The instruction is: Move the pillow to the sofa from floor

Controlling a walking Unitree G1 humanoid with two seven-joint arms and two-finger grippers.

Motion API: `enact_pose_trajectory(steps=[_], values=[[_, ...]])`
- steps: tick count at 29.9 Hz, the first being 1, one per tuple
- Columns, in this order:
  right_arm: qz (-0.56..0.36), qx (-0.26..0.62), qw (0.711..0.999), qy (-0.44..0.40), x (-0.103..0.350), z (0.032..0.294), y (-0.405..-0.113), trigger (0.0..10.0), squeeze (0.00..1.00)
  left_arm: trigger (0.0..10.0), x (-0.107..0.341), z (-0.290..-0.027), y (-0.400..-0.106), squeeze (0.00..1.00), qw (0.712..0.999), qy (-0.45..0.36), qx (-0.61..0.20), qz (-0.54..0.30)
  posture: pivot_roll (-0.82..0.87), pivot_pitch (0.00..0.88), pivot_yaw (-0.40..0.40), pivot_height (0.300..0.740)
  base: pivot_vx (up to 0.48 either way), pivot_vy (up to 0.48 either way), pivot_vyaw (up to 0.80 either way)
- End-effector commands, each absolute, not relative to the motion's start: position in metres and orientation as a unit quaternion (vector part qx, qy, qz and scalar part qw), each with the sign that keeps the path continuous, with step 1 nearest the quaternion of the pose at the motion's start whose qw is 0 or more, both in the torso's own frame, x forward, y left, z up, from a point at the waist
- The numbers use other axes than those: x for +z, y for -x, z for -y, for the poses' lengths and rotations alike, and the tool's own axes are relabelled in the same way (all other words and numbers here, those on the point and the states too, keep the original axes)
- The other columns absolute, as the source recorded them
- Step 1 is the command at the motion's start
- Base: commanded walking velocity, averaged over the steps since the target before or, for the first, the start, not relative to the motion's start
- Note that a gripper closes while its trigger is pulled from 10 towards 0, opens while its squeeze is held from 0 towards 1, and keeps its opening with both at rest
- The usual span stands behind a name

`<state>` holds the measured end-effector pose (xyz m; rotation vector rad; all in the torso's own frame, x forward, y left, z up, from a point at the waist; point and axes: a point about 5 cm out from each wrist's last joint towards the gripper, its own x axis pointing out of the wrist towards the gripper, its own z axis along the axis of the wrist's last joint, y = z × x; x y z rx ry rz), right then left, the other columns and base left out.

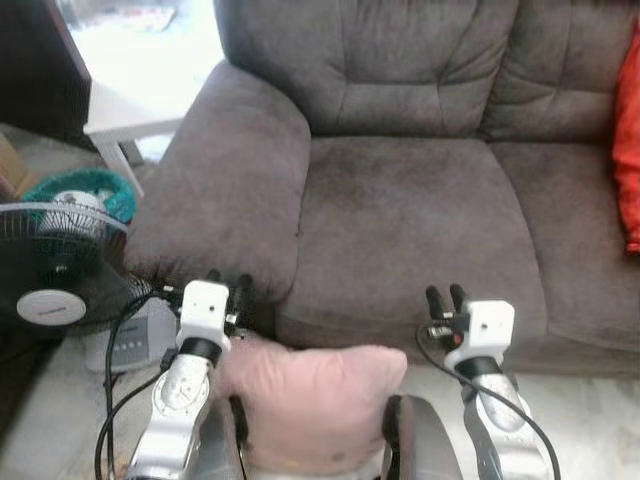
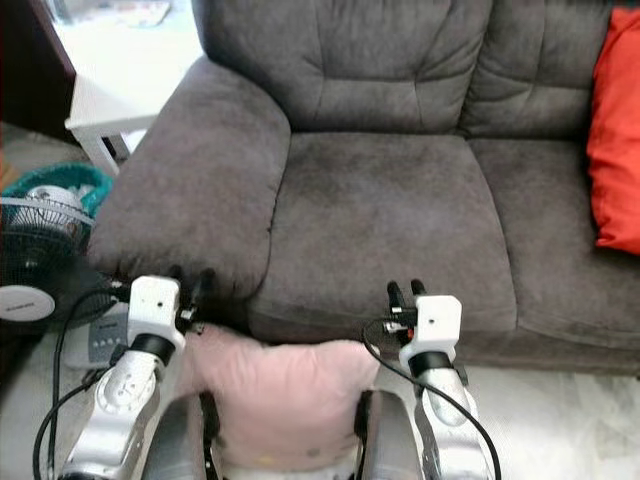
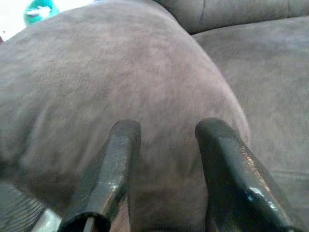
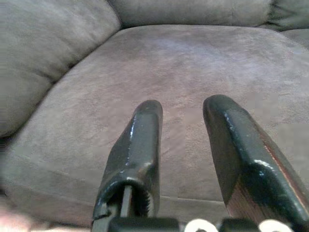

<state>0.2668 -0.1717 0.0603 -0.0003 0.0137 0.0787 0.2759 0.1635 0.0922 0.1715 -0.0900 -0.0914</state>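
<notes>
A pale pink pillow (image 1: 310, 400) sits low in the eye views, between my two forearms and close against my body. Whether it rests on the floor I cannot tell. My left gripper (image 1: 228, 286) is open just above the pillow's left corner, in front of the grey sofa's armrest (image 1: 230, 180); the left wrist view shows its fingers (image 3: 120, 154) apart with only the armrest beyond. My right gripper (image 1: 445, 296) is open to the right of the pillow, its empty fingers (image 4: 145, 130) pointing at the sofa seat (image 4: 193, 63).
A red cushion (image 2: 615, 140) leans at the sofa's right end. To the left stand a black floor fan (image 1: 50, 270), a teal object (image 1: 90, 185) and a white side table (image 1: 130, 110). Pale floor (image 1: 590, 420) runs along the sofa's front.
</notes>
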Motion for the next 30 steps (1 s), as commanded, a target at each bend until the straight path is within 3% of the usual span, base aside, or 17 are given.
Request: enact_pose_trajectory(steps=[1,12,20,24,30], values=[[-0.012,0.041,0.999,0.008,0.059,0.173,-0.266,10.0,0.00,10.0,0.092,-0.163,-0.275,0.00,0.994,-0.086,-0.046,0.041,0.10,0.098,-0.008,0.538,0.000,0.000,0.00],[-0.014,0.046,0.999,0.006,0.058,0.171,-0.266,10.0,0.00,10.0,0.091,-0.163,-0.275,0.00,0.994,-0.087,-0.044,0.040,0.10,0.100,-0.009,0.538,0.000,0.000,0.75],[-0.015,0.041,0.999,-0.003,0.057,0.171,-0.266,10.0,0.00,10.0,0.088,-0.162,-0.275,0.00,0.994,-0.084,-0.057,0.030,0.11,0.100,-0.008,0.538,0.000,0.000,0.00],[-0.016,0.038,0.999,-0.005,0.056,0.171,-0.266,10.0,0.00,10.0,0.068,-0.157,-0.273,0.00,0.991,-0.076,-0.103,-0.033,0.11,0.101,-0.009,0.538,0.000,0.000,0.00],[-0.016,0.037,0.999,-0.004,0.056,0.171,-0.267,10.0,0.00,10.0,0.036,-0.171,-0.270,0.00,0.987,-0.064,-0.095,-0.115,0.10,0.104,-0.009,0.538,0.000,0.000,0.00]])
